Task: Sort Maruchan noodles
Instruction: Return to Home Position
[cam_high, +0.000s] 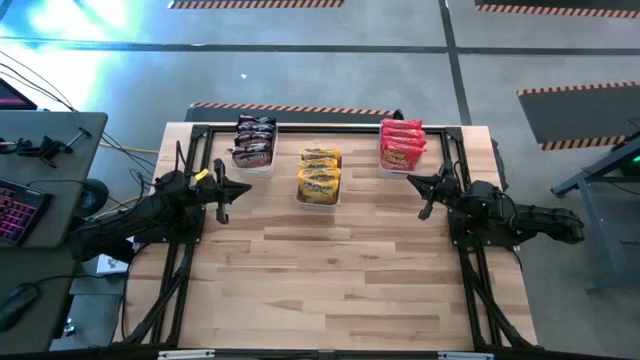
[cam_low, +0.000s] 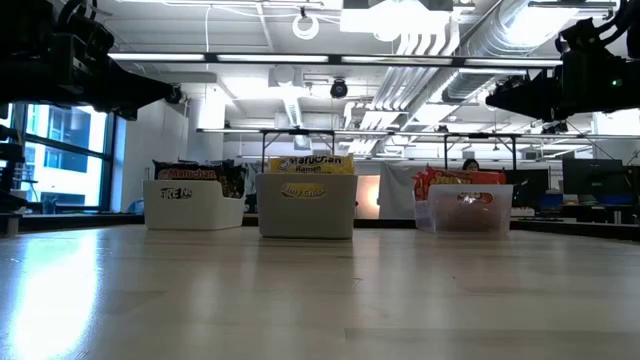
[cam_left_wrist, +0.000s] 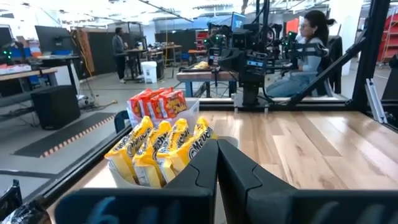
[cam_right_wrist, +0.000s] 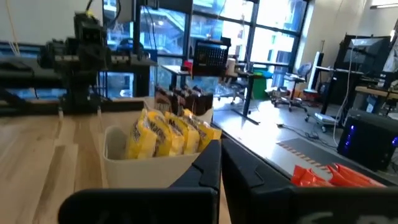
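The Maruchan noodles stand in three bins along the table's far edge: dark packets (cam_high: 253, 141) in the left bin, yellow packets (cam_high: 320, 172) in the middle bin, red packets (cam_high: 402, 144) in the right bin. My left gripper (cam_high: 244, 189) is shut and level at the table's left side, pointing toward the middle bin, holding nothing. My right gripper (cam_high: 413, 180) is shut and level at the right side, near the red bin, holding nothing. In the left wrist view the yellow packets (cam_left_wrist: 158, 152) rise past my shut fingers (cam_left_wrist: 217, 168).
The wooden table (cam_high: 330, 280) lies bare between the arms and toward its near edge. A black frame (cam_high: 190, 150) runs along the table's sides. A person (cam_left_wrist: 311, 50) sits at a desk beyond the table's right side.
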